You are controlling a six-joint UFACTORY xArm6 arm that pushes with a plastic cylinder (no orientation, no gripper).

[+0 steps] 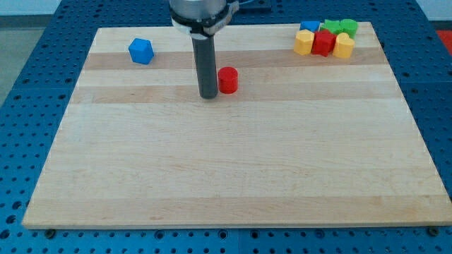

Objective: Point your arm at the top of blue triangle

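Observation:
The blue triangle (308, 27) lies at the view's top right, at the back of a tight cluster of blocks. My tip (208, 95) rests on the board near the top centre, far to the left of that cluster. A red cylinder (227, 80) stands just right of the rod, touching or nearly touching it. A blue cube-like block (141, 51) sits alone at the view's top left.
The cluster at the top right holds a yellow block (304, 42), a red block (323, 42), a second yellow block (344, 46), and two green blocks (332, 27) (348, 27). The wooden board (233, 162) lies on a blue perforated table.

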